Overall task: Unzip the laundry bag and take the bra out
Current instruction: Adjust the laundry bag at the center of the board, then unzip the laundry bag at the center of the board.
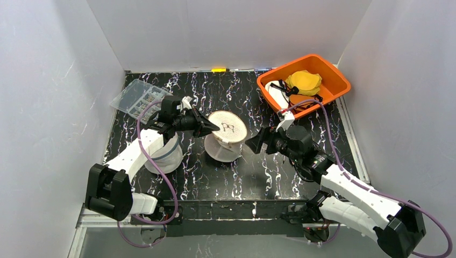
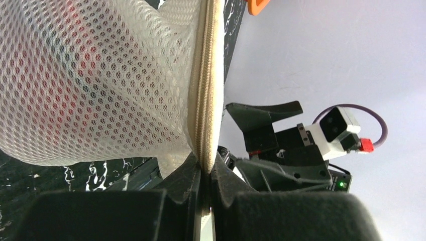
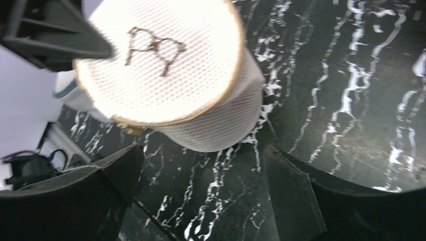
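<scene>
On the black marbled table (image 1: 236, 177) we see the orange bin (image 1: 332, 79) in the far right corner, with yellow and white cloth inside. The white mesh bag (image 1: 228, 131) sits mid-table between the two arms, tilted, with a scribbled mark on its round top. The left gripper (image 1: 212, 128) is clamped tight on the bag's rim, jaws pinching the zipper (image 2: 205, 100), which is closed along the stretch we see. The right gripper (image 1: 254, 142) gapes wide just beside the bag, holding nothing. Something reddish shows through the mesh; we cannot tell whether it is the bra.
</scene>
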Motion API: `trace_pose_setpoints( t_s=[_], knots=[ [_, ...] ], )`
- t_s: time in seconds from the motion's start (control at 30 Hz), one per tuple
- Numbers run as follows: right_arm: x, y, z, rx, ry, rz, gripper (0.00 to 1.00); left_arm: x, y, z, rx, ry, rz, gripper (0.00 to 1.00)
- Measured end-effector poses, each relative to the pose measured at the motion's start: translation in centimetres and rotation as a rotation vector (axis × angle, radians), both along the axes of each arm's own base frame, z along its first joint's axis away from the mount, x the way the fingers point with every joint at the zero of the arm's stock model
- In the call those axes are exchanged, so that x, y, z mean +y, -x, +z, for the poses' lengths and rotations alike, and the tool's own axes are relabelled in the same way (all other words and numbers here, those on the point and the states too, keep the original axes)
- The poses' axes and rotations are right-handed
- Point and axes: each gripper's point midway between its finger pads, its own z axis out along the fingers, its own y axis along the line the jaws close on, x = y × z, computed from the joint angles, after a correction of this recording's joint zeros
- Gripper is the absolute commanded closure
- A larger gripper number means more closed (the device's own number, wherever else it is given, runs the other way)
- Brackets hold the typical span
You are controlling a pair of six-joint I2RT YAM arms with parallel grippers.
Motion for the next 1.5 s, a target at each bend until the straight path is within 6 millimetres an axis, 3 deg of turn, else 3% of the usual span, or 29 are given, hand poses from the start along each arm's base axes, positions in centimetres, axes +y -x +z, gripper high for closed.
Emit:
trace_pose_setpoints(
  t_s=[0.3, 0.53, 0.7, 1.0, 1.5],
  knots=[
    [3.9, 3.3, 3.5, -0.071, -0.097, 0.184, 0.18, 0.0, -0.3, -0.2, 0.084, 0.032, 0.066, 1.0],
    [6.0, 4.5, 4.4, -0.089, -0.149, 0.248, 0.24, 0.1, -0.6, 0.2, 0.102, 0.041, 0.11, 1.0],
    [6.9, 4.3, 4.3, -0.076, -0.174, 0.246, 0.27, 0.3, -0.7, 0.6, 0.104, 0.049, 0.131, 1.0],
    [7.7, 3.6, 2.2, -0.029, -0.18, 0.219, 0.25, 0.6, -0.1, 1.0, 0.108, 0.061, 0.159, 1.0],
    [8.8, 3.5, 5.2, -0.122, -0.318, 0.25, 0.22, 1.7, 0.2, 4.8, 0.105, 0.104, 0.271, 1.0]
  ],
)
